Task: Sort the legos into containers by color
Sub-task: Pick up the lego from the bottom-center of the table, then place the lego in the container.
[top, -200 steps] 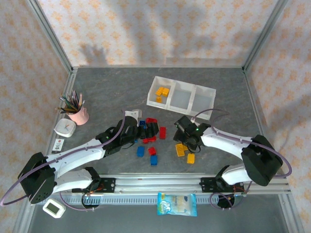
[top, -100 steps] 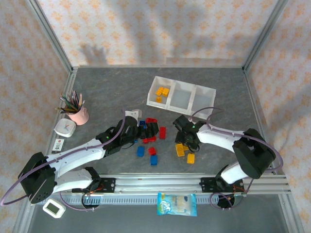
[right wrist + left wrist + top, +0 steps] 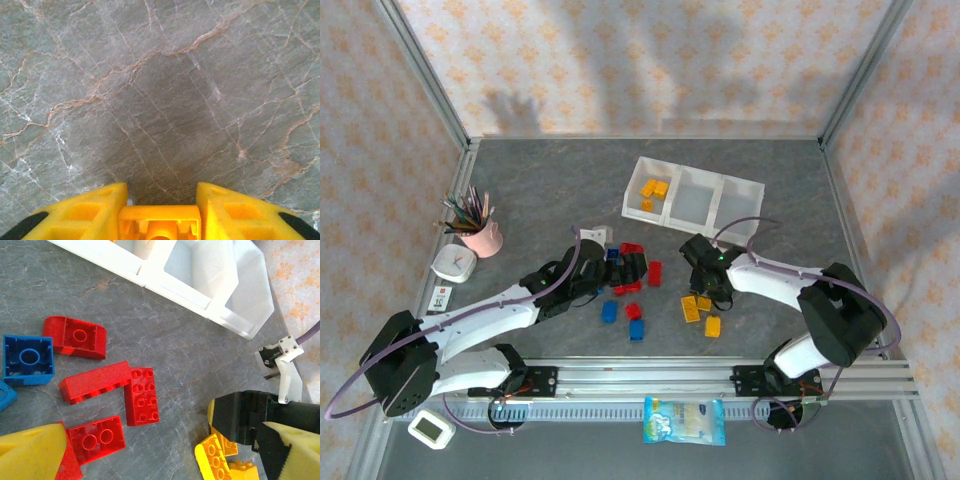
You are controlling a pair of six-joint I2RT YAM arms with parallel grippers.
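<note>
Yellow-orange legos (image 3: pixel 653 189) lie in the left compartment of the white three-part tray (image 3: pixel 741 190), whose rim (image 3: pixel 172 286) also crosses the top of the left wrist view. Red legos (image 3: pixel 141 401) and a blue one (image 3: pixel 27 359) lie under my left gripper (image 3: pixel 162 450), which is wide open over the red and blue pile (image 3: pixel 630 283). My right gripper (image 3: pixel 160 200) is shut on a yellow lego (image 3: pixel 160 222) just above the table. In the top view the right gripper (image 3: pixel 708 288) is beside loose yellow legos (image 3: pixel 712 325).
A pink cup of pencils (image 3: pixel 480 236), a white clock (image 3: pixel 452 263) and a small white block (image 3: pixel 590 236) stand to the left. A blue-and-white packet (image 3: pixel 685 420) lies in front of the rail. Bare grey table lies between the pile and the tray.
The right arm's elbow has swung left, toward the table's middle, while its gripper stayed by the yellow legos. The left arm has hardly moved.
</note>
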